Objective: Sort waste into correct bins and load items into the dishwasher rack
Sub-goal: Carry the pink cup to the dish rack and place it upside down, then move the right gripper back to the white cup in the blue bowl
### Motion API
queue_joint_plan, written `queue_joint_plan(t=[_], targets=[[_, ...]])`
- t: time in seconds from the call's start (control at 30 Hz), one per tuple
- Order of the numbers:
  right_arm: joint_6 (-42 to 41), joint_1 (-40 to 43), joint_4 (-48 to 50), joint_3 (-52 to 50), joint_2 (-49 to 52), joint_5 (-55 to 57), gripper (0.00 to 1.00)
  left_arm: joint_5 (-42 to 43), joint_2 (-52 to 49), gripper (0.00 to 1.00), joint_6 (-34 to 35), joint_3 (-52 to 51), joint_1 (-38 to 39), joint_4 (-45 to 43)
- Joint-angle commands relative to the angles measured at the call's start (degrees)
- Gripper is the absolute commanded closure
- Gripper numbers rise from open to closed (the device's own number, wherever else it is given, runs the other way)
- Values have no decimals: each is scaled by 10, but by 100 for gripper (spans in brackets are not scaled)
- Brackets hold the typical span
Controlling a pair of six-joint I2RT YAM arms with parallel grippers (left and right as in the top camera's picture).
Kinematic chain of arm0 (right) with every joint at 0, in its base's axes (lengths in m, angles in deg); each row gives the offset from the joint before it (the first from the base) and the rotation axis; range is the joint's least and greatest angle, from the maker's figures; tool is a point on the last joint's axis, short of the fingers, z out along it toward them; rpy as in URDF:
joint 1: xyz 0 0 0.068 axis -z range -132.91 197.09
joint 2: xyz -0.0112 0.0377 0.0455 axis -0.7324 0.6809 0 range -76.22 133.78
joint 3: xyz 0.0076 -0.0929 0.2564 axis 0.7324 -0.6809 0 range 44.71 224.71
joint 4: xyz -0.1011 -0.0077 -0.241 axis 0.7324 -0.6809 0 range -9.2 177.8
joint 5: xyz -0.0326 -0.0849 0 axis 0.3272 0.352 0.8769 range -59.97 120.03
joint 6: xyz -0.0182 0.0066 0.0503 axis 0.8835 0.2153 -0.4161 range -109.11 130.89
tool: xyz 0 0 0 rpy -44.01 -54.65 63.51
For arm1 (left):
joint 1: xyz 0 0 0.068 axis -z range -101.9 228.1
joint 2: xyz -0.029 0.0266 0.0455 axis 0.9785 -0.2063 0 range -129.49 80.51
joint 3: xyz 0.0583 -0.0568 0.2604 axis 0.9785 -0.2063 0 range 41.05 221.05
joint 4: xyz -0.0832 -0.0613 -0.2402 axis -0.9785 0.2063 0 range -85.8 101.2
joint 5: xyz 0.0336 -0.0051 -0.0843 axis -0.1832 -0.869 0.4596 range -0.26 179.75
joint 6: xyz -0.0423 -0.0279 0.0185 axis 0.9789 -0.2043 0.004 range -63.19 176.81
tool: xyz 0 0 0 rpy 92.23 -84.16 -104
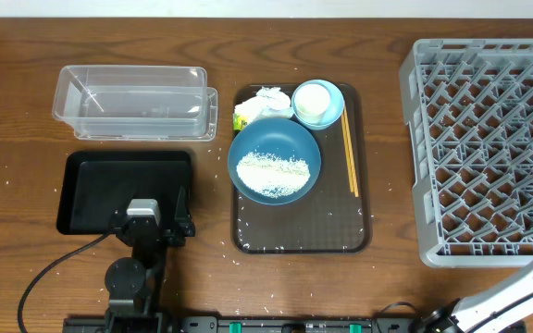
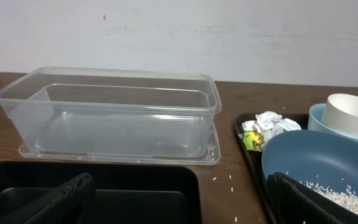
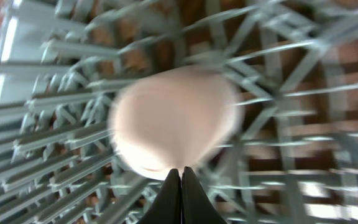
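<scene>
The dark-blue bowl (image 1: 274,162) holds the heap of rice (image 1: 272,170) on the brown tray. Behind it the white cup (image 1: 313,100) stands inside the light-blue bowl (image 1: 334,109). The tissue with the yellow-green wrapper (image 1: 257,106) lies at the tray's back left. The chopsticks (image 1: 349,153) lie along its right side. My left gripper (image 2: 182,202) is open and empty over the black tray (image 1: 91,190), in front of the clear tub (image 2: 104,112). My right gripper (image 3: 181,177) is shut, its tips at the near edge of the blurred pink cup (image 3: 173,118), over the grey rack (image 1: 479,139).
The brown serving tray (image 1: 340,231) lies between the black tray and the rack. Loose rice grains (image 2: 230,180) lie on the wooden table by the trays. The right arm (image 1: 516,291) enters at the bottom right. A wall stands behind the tub.
</scene>
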Motion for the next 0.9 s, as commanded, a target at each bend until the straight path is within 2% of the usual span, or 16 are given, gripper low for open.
queue_joint_plan(t=[0.0,0.13,0.23,0.3,0.43,0.5,0.6,0.77,0.87], targets=[[-16,22,-3,3,-57,4,97,-6,2,10,-3,-10,-3,20],[-11,25,-7,3,-107,-28,87,-6,2,9,-3,-10,-3,20],[-5,19,-4,3,-141,-118,58,-6,2,10,-3,-10,-3,20],[-4,13,-4,3,-156,-210,43,-6,2,10,-3,-10,-3,20],[59,-23,0,3,-166,-400,35,-6,2,9,-3,-10,-3,20],[103,-59,-9,3,-166,-439,27,-6,2,9,-3,-10,-3,20],[174,-136,-39,3,-166,-402,14,-6,2,10,-3,-10,-3,20],[183,-296,-75,3,-166,-191,13,-6,2,10,-3,-10,-3,20],[160,-407,-78,2,-158,-74,13,-6,2,10,-3,-10,-3,20]])
